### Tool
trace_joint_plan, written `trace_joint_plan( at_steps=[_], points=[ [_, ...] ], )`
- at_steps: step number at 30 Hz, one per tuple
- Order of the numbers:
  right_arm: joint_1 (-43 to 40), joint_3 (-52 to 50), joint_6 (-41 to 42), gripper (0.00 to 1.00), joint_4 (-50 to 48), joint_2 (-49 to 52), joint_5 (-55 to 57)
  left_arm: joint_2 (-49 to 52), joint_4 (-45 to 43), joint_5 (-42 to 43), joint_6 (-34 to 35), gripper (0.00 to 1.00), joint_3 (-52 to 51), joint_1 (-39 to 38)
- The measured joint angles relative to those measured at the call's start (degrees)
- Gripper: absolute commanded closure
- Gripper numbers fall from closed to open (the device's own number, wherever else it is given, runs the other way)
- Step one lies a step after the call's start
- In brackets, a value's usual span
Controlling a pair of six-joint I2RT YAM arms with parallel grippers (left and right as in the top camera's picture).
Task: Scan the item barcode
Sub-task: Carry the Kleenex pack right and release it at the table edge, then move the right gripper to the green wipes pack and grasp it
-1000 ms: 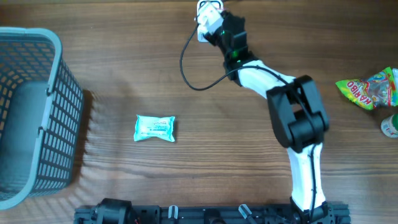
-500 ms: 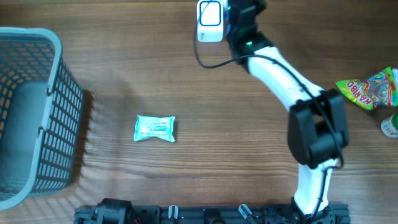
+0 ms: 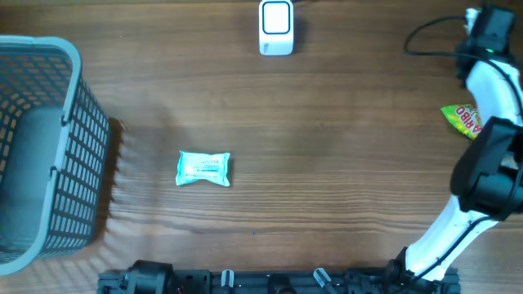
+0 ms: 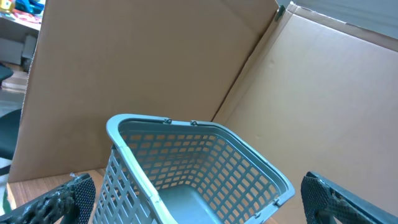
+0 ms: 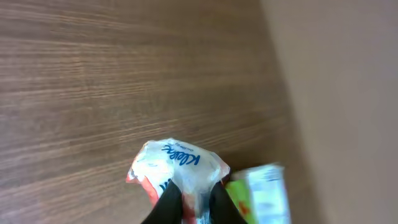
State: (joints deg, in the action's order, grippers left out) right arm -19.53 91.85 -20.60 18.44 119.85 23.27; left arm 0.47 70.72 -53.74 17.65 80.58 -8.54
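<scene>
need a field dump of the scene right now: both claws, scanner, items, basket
left claw: wide open, empty, facing the basket
right claw: shut on a Kleenex pack, at the far right of the table
scanner: far edge, centre, nothing over it
teal packet: lying flat mid-left, apart from both claws
Haribo bag: right edge, partly hidden by the right arm
basket position: left edge, no item visible inside
</scene>
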Motion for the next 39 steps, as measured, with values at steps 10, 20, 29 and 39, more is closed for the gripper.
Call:
trace_joint_plan(
  at_steps=[10,20,29,39],
  points=[
    [1.97,1.55,21.62,0.0,29.49,-7.63,-37.18,0.0,-0.07,0.0,0.0,0.0,0.0,0.0],
    [41.16,0.9,4.57,0.0,43.8,-14.67,-56.19,0.0,0.0,0.0,0.0,0.0,0.0,0.0],
    [72.08,-6.6,-5.9,0.0,22.53,-14.6,-31.71,0.0,0.02,0.0,0.0,0.0,0.0,0.0],
    [74.84,-8.59,-13.81,0.0,10.6,-6.05,-25.18,0.0,0.02,0.0,0.0,0.0,0.0,0.0]
  ],
)
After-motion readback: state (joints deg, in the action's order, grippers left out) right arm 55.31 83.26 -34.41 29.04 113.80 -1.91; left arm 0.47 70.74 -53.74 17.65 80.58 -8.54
